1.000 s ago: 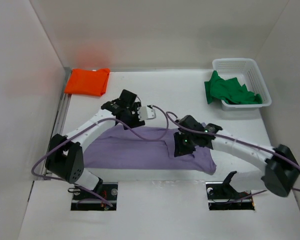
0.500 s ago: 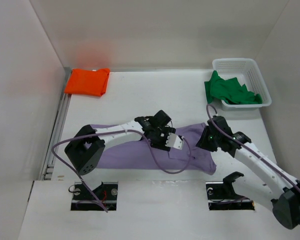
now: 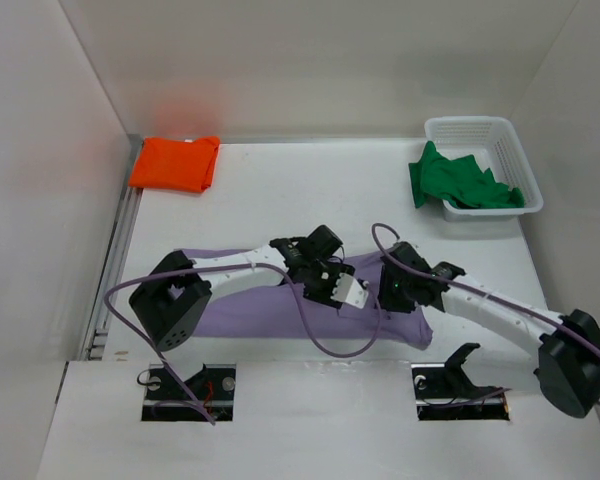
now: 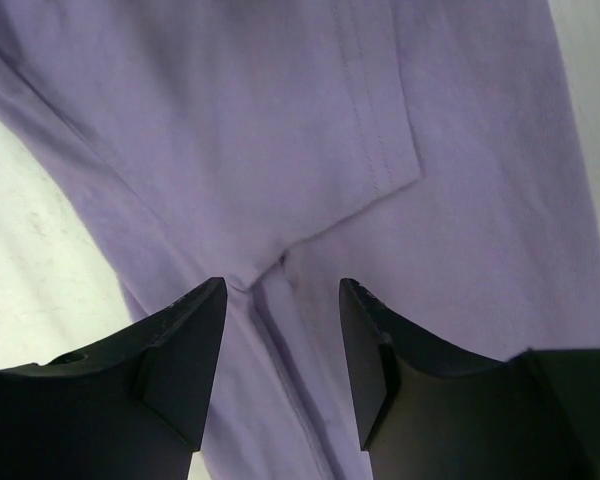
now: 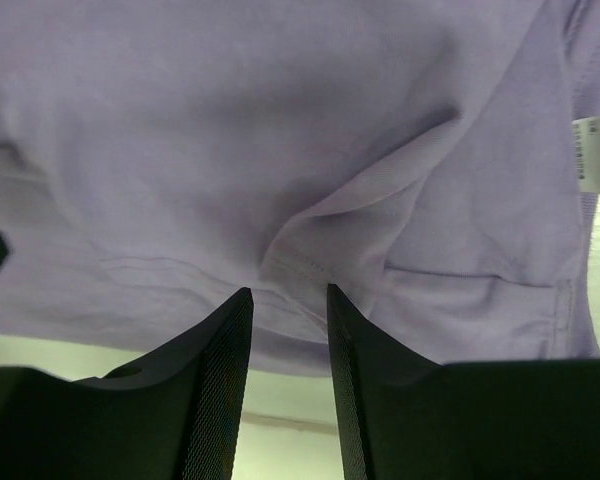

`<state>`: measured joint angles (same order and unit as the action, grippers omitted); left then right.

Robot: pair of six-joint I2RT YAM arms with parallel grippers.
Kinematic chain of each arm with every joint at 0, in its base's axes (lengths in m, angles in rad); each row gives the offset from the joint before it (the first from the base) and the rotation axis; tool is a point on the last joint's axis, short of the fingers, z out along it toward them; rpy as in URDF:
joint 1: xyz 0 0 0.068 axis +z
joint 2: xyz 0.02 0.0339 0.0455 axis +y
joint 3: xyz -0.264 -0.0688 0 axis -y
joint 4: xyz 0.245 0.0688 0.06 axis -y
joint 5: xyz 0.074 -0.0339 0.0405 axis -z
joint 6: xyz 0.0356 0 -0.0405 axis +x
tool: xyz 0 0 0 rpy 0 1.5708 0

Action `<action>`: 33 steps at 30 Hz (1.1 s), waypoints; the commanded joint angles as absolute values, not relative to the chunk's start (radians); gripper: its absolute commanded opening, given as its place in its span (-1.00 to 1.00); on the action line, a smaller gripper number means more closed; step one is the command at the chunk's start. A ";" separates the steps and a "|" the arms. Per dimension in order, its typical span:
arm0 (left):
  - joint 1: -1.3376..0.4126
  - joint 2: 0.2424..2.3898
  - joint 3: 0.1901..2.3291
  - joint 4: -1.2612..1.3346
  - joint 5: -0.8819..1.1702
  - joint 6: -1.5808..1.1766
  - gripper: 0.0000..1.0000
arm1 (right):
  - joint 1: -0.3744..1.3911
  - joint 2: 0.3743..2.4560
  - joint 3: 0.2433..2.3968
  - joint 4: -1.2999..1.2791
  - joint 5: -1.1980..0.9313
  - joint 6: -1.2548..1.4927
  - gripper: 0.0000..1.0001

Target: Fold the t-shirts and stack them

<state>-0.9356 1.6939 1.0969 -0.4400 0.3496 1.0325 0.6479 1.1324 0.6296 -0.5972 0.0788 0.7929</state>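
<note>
Lying spread sideways near the front of the table, the lavender shirt (image 3: 240,305) serves as reference.
- Orange shirt (image 3: 175,163): folded, well behind the lavender shirt's left end, in the far corner.
- Left gripper (image 4: 282,290): over the lavender shirt's middle, above the spot where a stitched sleeve hem meets the body. Jaws moderately apart, nothing between them.
- Right gripper (image 5: 288,295): over the lavender shirt's right part, above a raised crease near the hem. Jaws narrowly apart, no cloth pinched.
- Green shirt (image 3: 460,185): crumpled, well behind the lavender shirt's right end, spilling over the rim of a white basket (image 3: 472,128).
</note>
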 commanded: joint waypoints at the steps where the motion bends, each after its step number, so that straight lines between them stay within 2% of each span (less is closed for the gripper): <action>1: -0.907 1.611 1.042 -0.439 0.374 0.999 -0.07 | 0.696 1.201 0.693 -0.569 0.155 0.799 -0.19; 11: -0.791 1.511 0.973 -0.506 0.379 0.974 -0.08 | 0.746 1.359 0.811 -0.623 0.221 0.747 -0.15; 25: -0.798 1.517 0.977 -0.491 0.371 0.985 -0.05 | 0.745 1.365 0.756 -0.666 0.190 0.721 -0.38; 29: -0.797 1.516 0.973 -0.491 0.370 0.986 -0.05 | 0.745 1.393 0.756 -0.655 0.190 0.718 -0.46; 33: -0.800 1.514 0.968 -0.491 0.368 0.988 -0.04 | 0.745 1.394 0.756 -0.652 0.189 0.718 -0.75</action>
